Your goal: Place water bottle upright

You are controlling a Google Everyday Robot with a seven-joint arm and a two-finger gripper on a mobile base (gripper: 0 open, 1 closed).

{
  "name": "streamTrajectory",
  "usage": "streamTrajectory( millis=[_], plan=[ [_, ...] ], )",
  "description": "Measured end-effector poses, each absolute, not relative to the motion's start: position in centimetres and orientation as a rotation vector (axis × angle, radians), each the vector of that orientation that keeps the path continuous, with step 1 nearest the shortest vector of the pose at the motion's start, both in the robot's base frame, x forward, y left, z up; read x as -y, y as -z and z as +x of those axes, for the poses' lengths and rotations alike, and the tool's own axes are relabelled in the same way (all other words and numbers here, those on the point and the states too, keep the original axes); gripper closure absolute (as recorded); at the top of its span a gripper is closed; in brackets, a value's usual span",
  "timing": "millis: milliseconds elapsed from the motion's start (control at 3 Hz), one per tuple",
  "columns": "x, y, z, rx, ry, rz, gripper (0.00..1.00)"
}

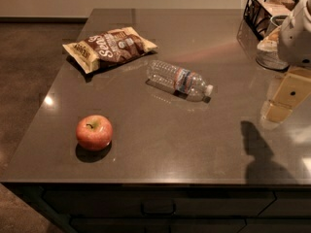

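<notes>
The bottle (180, 80) is seen lying on its side mid-counter (160, 149), cap rightward, untouched, while the gripper (284, 102) is held well apart at the right edge, its opening impossible to tell, seemingly poised for approach.

Glossy counter (170, 144); gripper (284, 103) right, seemingly plastic.

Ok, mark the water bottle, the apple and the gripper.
water bottle (181, 80): camera view, on its label band.
apple (94, 132): camera view, middle of its red front.
gripper (284, 102): camera view, far right, on its tan lower end.
</notes>
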State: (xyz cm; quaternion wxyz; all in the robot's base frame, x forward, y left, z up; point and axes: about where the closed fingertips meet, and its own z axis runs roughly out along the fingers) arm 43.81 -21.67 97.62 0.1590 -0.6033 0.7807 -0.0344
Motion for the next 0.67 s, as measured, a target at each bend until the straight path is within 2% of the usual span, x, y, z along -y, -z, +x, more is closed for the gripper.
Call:
streamTrajectory(
  millis=[667],
  plan=[
    [20.4,-97.7,45.1,-2.244,0.067,-1.695,0.0]
  ],
)
